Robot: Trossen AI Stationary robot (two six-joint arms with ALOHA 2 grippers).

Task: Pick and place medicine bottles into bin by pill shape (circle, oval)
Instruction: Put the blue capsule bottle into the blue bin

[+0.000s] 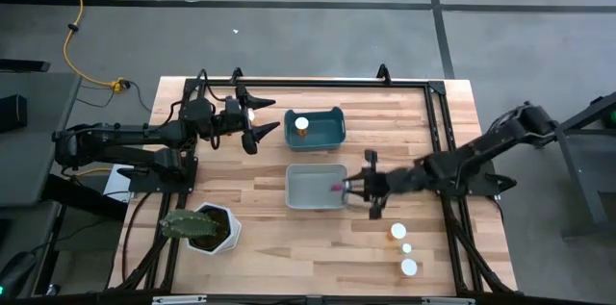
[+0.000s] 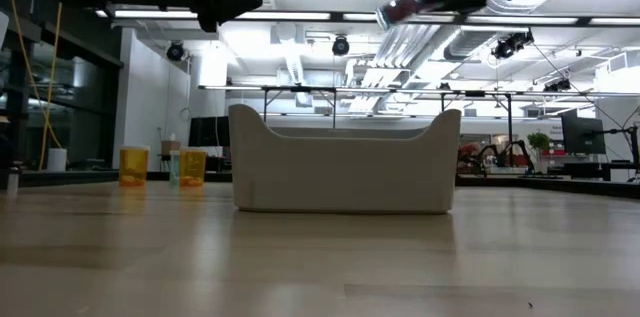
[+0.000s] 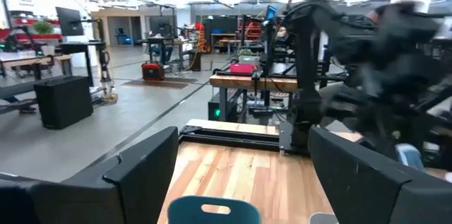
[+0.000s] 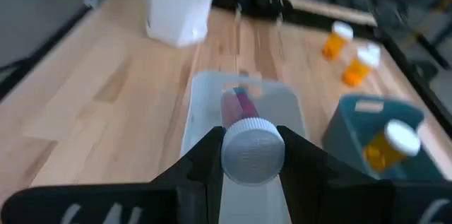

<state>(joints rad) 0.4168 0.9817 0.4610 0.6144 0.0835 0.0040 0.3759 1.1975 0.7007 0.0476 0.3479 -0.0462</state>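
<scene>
Right hand (image 4: pixel 253 155) holds capped bottle (image 4: pixel 244 128) above grey bin (image 4: pixel 240 111).

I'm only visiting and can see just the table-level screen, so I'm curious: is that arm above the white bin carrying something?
Observer: Yes, the right gripper has its fingers clamped on a white-capped bottle, over the pale bin.
Operator: Is there another bin?
Observer: A teal bin sits behind it, with one orange bottle inside.
Operator: And the other arm?
Observer: The left gripper hovers beside the teal bin, fingers open and empty.
</scene>
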